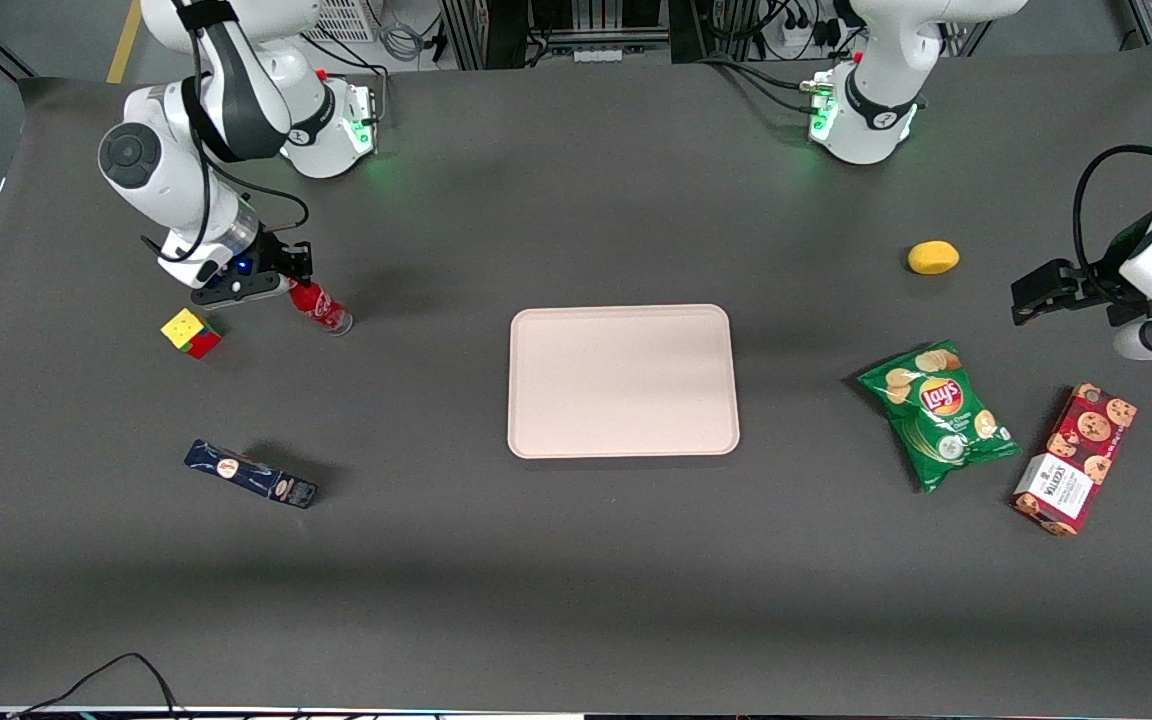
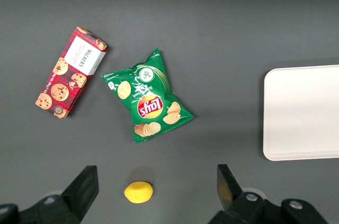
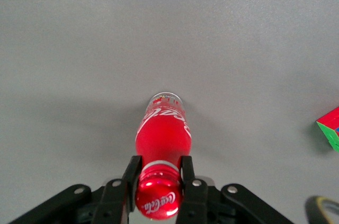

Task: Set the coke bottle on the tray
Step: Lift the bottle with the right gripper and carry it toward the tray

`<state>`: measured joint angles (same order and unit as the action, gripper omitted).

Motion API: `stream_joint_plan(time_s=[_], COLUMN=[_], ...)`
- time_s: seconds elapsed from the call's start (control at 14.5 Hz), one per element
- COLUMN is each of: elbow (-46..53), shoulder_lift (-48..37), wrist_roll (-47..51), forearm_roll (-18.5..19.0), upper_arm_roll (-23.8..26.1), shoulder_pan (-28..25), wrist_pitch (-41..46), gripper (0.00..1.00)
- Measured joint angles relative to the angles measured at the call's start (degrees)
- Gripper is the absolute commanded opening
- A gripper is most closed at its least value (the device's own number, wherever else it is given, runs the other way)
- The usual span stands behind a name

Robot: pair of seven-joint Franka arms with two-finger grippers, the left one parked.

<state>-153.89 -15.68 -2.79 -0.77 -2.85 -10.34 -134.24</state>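
Red and slim, the coke bottle (image 1: 318, 305) is pinched at the neck by the pincer (image 1: 288, 283) — clamped just under the cap, likely for a clean lift — near the cube (image 1: 190, 332), well apart from the tray (image 1: 623, 380) mid-tabletop.

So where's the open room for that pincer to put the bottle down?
The tray is completely bare. Wide bare table lies between it and the coke bottle, held at the neck by the pincer. It is tighter near the puzzle cube beside the pincer, and toward the parked arm's end around the chip bag, cookie box and lemon.
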Motion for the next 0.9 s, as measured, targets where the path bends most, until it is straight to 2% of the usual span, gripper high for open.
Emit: stream_joint_plan(time_s=[0.21,0.69,0.9], elbow=[6.6,35.2,44.7], shoulder_lift=[0.0,-0.5,-0.3], wrist_roll=[0.0,0.0,0.0], forearm_roll=[0.0,0.0,0.0], upper_arm_roll=[0.1,0.5,1.1], shoulder_pan=[0.0,-0.2,-0.3], wrist_pitch=[9.5,37.3,45.1], gripper=[0.0,0.0,0.0])
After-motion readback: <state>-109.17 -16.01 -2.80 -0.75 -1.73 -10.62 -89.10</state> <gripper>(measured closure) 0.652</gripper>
